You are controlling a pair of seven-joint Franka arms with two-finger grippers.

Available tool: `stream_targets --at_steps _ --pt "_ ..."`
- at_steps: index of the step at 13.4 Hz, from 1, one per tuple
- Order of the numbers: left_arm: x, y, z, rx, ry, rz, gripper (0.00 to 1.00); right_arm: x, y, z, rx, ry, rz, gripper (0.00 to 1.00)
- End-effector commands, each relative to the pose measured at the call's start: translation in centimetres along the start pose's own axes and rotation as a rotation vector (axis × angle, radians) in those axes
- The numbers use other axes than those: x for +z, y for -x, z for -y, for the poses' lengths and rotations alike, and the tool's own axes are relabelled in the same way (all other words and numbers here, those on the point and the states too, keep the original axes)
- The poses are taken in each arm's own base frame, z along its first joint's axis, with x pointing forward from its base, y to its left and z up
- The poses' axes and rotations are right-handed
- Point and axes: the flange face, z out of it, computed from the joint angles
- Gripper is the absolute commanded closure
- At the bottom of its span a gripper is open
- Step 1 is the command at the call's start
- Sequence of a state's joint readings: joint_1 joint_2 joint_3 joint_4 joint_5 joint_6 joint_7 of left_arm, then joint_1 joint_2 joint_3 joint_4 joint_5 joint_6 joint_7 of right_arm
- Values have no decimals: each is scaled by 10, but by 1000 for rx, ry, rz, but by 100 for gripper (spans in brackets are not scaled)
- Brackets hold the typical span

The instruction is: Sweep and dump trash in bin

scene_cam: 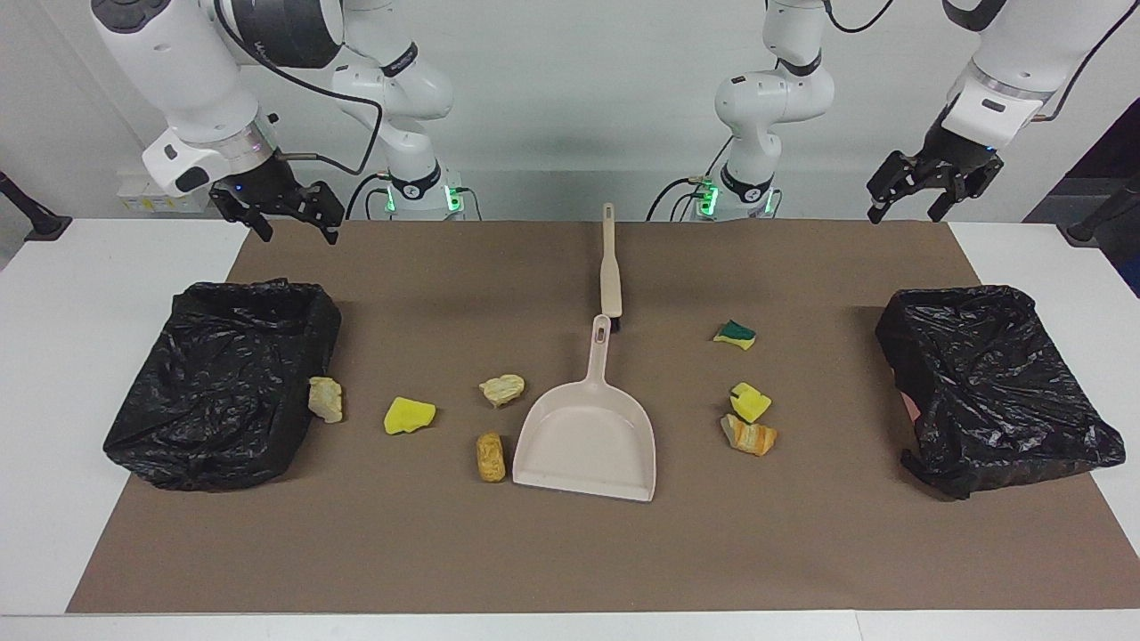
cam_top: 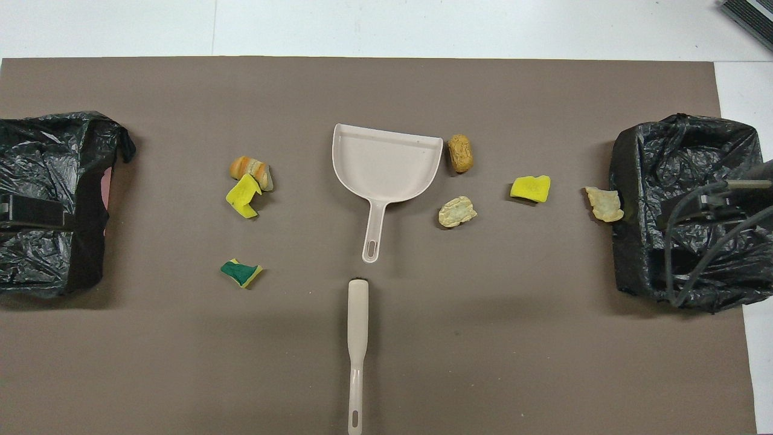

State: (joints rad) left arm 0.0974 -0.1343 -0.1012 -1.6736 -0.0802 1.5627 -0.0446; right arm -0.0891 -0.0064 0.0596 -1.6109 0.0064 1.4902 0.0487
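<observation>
Several scraps of trash lie on the brown mat around a beige dustpan (scene_cam: 588, 436) (cam_top: 386, 160). Toward the right arm's end lie a pale lump (scene_cam: 325, 398) beside the bin, a yellow sponge chunk (scene_cam: 409, 415), another pale lump (scene_cam: 502, 389) and a tan lump (scene_cam: 489, 457). Toward the left arm's end lie a green-topped sponge (scene_cam: 735, 335), a yellow chunk (scene_cam: 750, 401) and an orange-streaked lump (scene_cam: 748, 436). The beige brush (scene_cam: 611, 267) (cam_top: 357, 344) lies nearer to the robots than the dustpan, handle toward them. My right gripper (scene_cam: 298, 233) and left gripper (scene_cam: 904, 214) hang open and empty, high over the bins.
Two bins lined with black bags stand on the mat, one at the right arm's end (scene_cam: 178, 445) (cam_top: 640, 181) and one at the left arm's end (scene_cam: 1024, 445) (cam_top: 90, 241). White table (scene_cam: 80, 294) surrounds the mat.
</observation>
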Motion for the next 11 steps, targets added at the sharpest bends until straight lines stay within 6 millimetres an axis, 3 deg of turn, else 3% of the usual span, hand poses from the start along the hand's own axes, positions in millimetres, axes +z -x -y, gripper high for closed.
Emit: stream_targets --at_steps 1,11 --pt "-1 2 -1 6 12 -7 0 -2 -2 -1 15 1 1 0" --pt "-5 2 8 -18 12 -8 0 -2 -2 -1 15 0 1 0"
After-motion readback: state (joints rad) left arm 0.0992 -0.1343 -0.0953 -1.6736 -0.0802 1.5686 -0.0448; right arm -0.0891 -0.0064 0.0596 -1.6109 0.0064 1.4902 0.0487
